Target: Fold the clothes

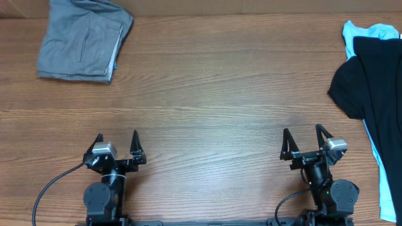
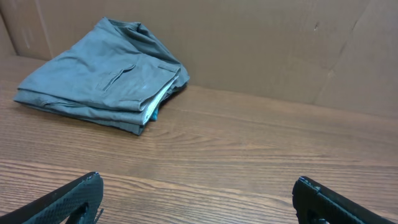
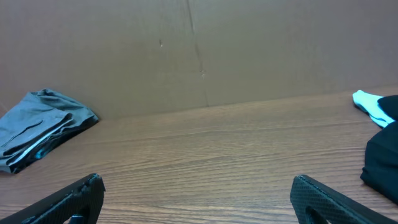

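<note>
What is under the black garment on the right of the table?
A light-blue garment pokes out past the far edge of the black garment and along one side. Whatever else lies beneath is covered.

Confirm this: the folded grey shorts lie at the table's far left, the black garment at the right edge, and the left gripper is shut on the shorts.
Wrong on the gripper: the overhead view shows the left gripper open, empty and well apart from the grey shorts. The shorts do lie folded at far left, the black garment at the right edge.
</note>
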